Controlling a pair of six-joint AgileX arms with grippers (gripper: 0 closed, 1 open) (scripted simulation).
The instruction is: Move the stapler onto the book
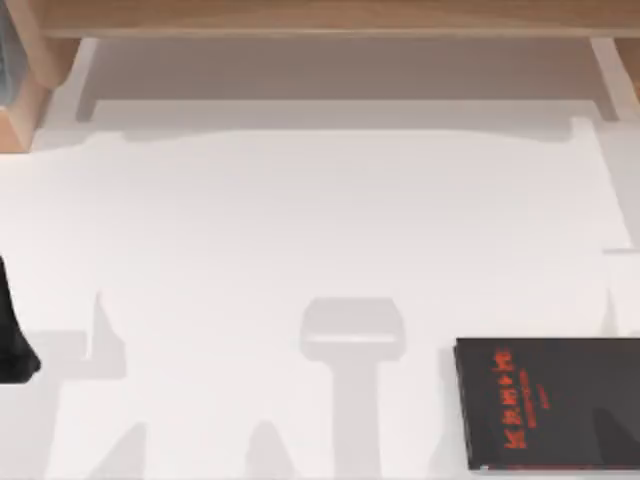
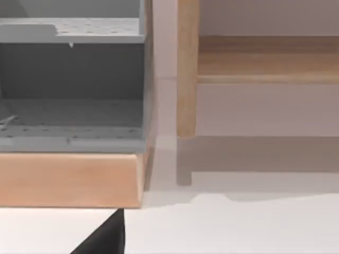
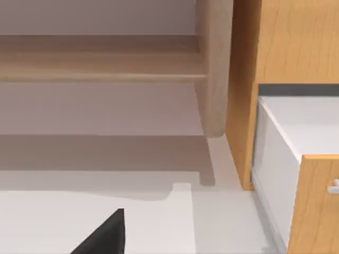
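Top view — one flat rectangular black-covered book (image 1: 550,402) with red characters lies at the white table's (image 1: 320,230) right near corner, likely a free landing surface; the left arm (image 1: 14,335) sits parked at the left edge. Wrist views — each shows one dark gripper tip (image 2: 103,238) (image 3: 103,235) over wooden shelving; jaw state cannot be told, and the stapler's whereabouts cannot be told.

Rendered office or study desk, plain white tabletop (image 1: 330,220), wooden shelf rail (image 1: 320,15) along the far edge, grey shelving unit (image 2: 71,79) far left, wooden drawer cabinet (image 3: 296,106) far right, book (image 1: 550,400) near right
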